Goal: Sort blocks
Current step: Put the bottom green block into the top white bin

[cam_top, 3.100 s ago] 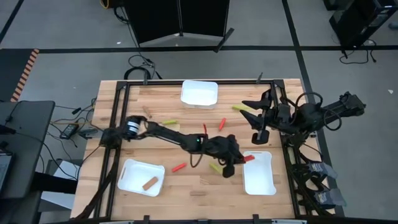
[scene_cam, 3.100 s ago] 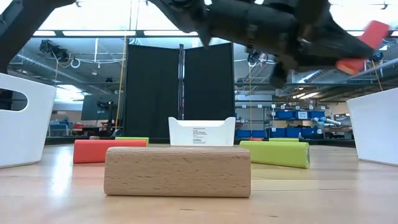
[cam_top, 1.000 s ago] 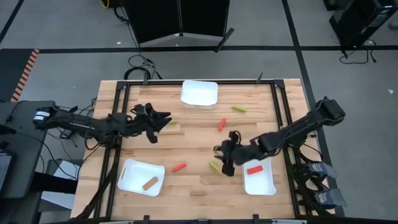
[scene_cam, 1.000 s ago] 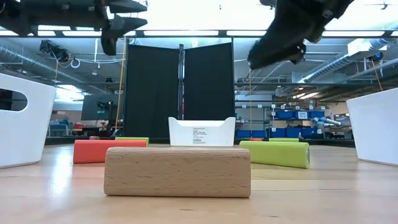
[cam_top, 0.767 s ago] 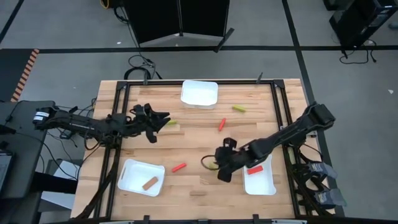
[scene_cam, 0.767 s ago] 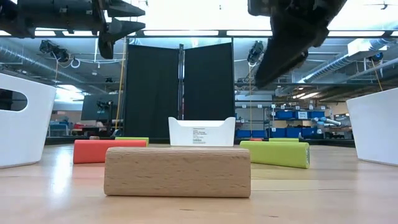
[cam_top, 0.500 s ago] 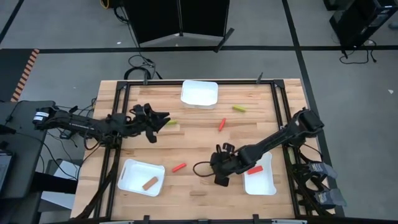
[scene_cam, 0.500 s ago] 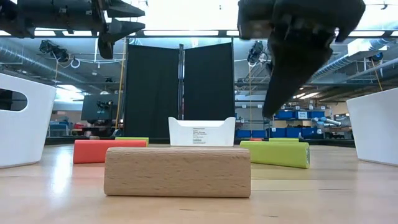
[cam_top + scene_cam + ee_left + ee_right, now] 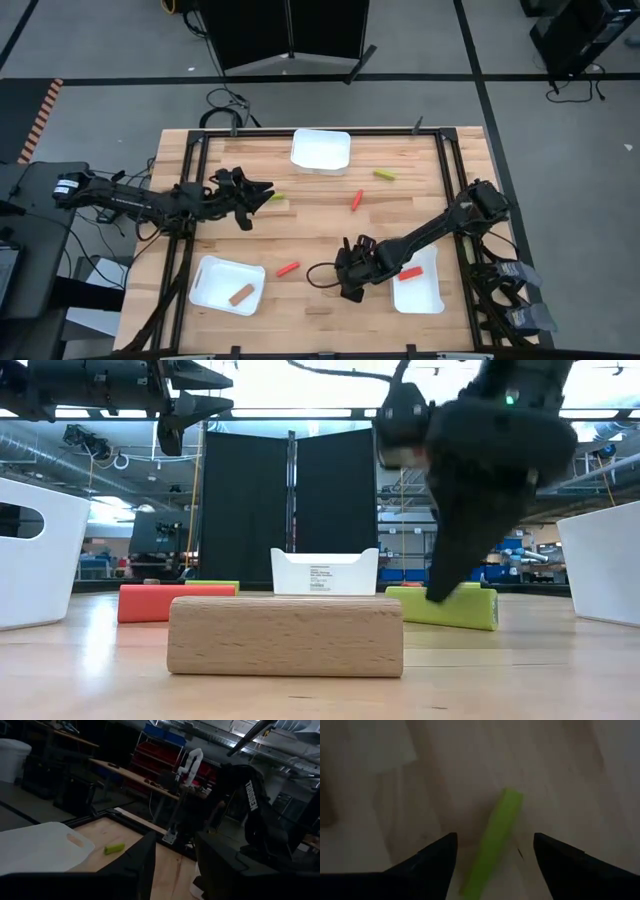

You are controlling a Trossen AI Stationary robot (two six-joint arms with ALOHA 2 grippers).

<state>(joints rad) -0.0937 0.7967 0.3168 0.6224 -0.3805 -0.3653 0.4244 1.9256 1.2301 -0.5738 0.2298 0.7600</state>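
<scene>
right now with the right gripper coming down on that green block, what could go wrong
The right gripper is open, straddling the yellow-green block, which lies skewed between the fingers; closing may twist it or pinch one end. The tray holding a red block sits close beside that arm, so a swing might nudge it.

Three white trays [image 9: 320, 150] [image 9: 215, 283] [image 9: 428, 292] sit on the wooden table [image 9: 310, 215], a black panel [image 9: 290, 510], perhaps a screen, behind
</scene>
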